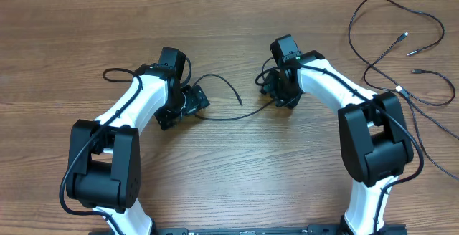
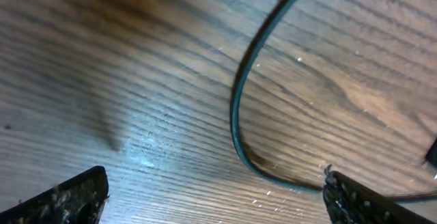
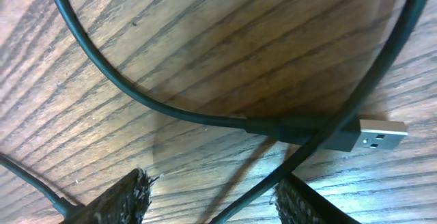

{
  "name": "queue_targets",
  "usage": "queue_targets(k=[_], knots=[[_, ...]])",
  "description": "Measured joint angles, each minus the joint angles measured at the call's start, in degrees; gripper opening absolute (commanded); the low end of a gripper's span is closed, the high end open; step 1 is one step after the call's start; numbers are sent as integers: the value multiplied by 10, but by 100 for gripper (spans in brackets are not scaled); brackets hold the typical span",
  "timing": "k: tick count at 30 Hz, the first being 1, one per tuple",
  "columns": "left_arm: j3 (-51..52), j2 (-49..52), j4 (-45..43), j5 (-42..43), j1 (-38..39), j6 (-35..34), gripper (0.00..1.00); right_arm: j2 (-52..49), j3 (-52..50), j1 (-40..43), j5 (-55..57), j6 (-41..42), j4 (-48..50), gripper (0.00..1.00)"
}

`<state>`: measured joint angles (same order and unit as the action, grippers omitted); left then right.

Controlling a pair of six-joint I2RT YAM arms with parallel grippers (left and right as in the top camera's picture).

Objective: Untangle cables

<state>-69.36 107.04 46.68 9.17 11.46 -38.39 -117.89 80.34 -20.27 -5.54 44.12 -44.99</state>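
Left tool (image 2: pixel 213 183): spread wide, low over a bend of one cable (image 2: pixel 239 115), gripping nothing. Right tool (image 3: pixel 215 186): part-spread, astride a crossing of cord beside a silver plug (image 3: pixel 372 134) — not pinching it. Looks early in the job: one cable apart at frame centre on the tabletop (image 1: pixel 237 185), remaining cables (image 1: pixel 401 49) overlapped at upper right — untouched. Cannot trace strands under the right arm (image 1: pixel 358 120) or past the right edge.
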Motion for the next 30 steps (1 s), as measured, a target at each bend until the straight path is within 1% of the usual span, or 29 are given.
queue_targets(k=[2,6,10,11,13,16,18,24,25,28,30], knots=[[-3,0,6,2,0,52,100,5,-9,0,0,5,9,57],[-45,-1,71,-3,0,152,99,10,-18,0,2,12,17,50],[-96,-28,131,-39,0,203,100,10,-20,0,3,15,22,43],[-111,-47,141,-47,0,217,100,10,-21,0,3,16,25,40],[-140,-87,156,-57,0,237,100,10,-24,0,2,19,36,38],[-175,-159,169,-66,0,254,100,10,-28,0,-2,22,54,36],[-188,-204,170,-69,0,260,99,10,-29,0,-6,24,68,33],[-195,-283,178,-73,0,268,100,10,-34,0,-7,36,90,24],[-195,-287,178,-73,0,268,100,9,-35,0,-7,37,96,21],[-195,-292,179,-74,0,268,100,7,-38,0,-10,35,110,4],[-195,-291,179,-74,0,268,99,5,-39,0,-10,40,115,4]])
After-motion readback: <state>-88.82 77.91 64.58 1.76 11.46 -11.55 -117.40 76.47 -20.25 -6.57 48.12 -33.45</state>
